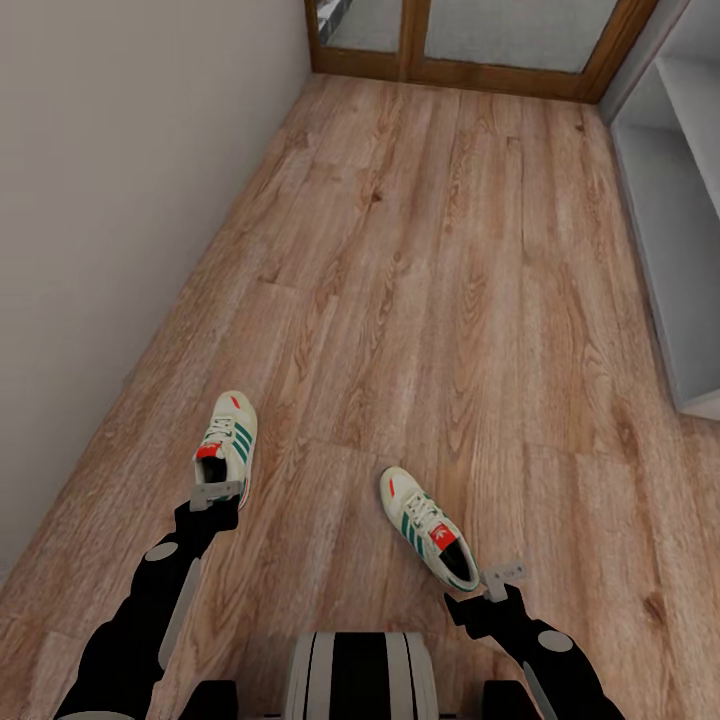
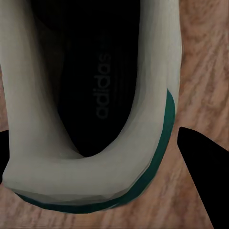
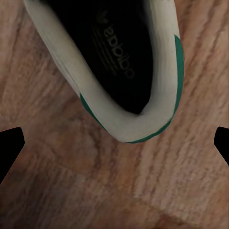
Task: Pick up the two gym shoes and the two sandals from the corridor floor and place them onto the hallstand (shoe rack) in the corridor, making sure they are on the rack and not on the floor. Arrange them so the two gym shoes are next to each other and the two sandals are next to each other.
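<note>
Two cream-white gym shoes with green stripes are apart in front of me. The left shoe (image 1: pixel 227 438) points away from me, and my left gripper (image 1: pixel 216 494) is closed on its heel, holding it. In the left wrist view the heel collar (image 2: pixel 90 176) sits between the dark fingertips (image 2: pixel 205 176). The right shoe (image 1: pixel 430 524) lies angled, and my right gripper (image 1: pixel 504 577) is open just behind its heel. In the right wrist view that heel (image 3: pixel 138 126) lies just ahead of the spread fingertips (image 3: pixel 9 148). The hallstand (image 1: pixel 675 250) stands along the right wall. The sandals are out of view.
A plain wall (image 1: pixel 120 200) runs close along the left side. A wood-framed glass door (image 1: pixel 480 40) closes the far end. My own base (image 1: pixel 355 675) shows at the bottom edge between the arms. Open plank floor stretches between the shoes and the door.
</note>
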Motion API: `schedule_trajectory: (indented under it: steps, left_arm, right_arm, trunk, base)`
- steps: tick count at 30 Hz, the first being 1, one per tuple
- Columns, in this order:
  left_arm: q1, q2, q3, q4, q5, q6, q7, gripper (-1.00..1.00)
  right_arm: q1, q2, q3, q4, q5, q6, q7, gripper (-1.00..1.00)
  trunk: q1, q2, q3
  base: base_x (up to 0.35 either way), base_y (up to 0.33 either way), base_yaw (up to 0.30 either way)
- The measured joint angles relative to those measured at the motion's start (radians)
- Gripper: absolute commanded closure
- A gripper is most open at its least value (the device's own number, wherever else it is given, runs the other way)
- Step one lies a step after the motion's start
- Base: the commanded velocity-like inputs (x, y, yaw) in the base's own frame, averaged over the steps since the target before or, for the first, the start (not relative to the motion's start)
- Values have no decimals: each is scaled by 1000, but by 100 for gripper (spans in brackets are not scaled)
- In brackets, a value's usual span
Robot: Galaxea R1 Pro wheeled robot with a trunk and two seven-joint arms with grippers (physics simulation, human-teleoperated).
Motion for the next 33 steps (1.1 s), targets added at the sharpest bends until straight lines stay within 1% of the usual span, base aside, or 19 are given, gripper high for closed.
schedule_trajectory:
  steps: [7,9,19,22,27,33]
  left_arm:
    - [0,0,0,-1,0,0,0,100]
    - [0,0,0,0,0,0,0,100]
    - [0,0,-1,0,0,0,0,100]
    - [0,0,-1,0,0,0,1,100]
    - [0,0,-1,-1,0,0,1,100]
    - [0,0,-2,-1,0,0,0,100]
  right_arm:
    - [0,0,0,0,0,0,-2,-100]
    - [0,0,-2,0,0,0,-3,-100]
    - [0,0,-5,-1,0,0,-3,-100]
    - [0,0,-6,-1,0,0,-3,-100]
    - [0,0,-6,-1,0,0,-3,-100]
    - [0,0,-6,0,0,-1,-4,-100]
  trunk:
    - [0,0,-1]
    - [1,0,-9]
    - [1,0,-10]
    - [2,-1,-26]
    - [2,-1,-32]
    - [2,-1,-33]
  base:
    - [0,0,11]
    - [0,0,0]
    - [0,0,0]
    - [0,0,0]
    - [0,0,0]
    - [0,0,0]
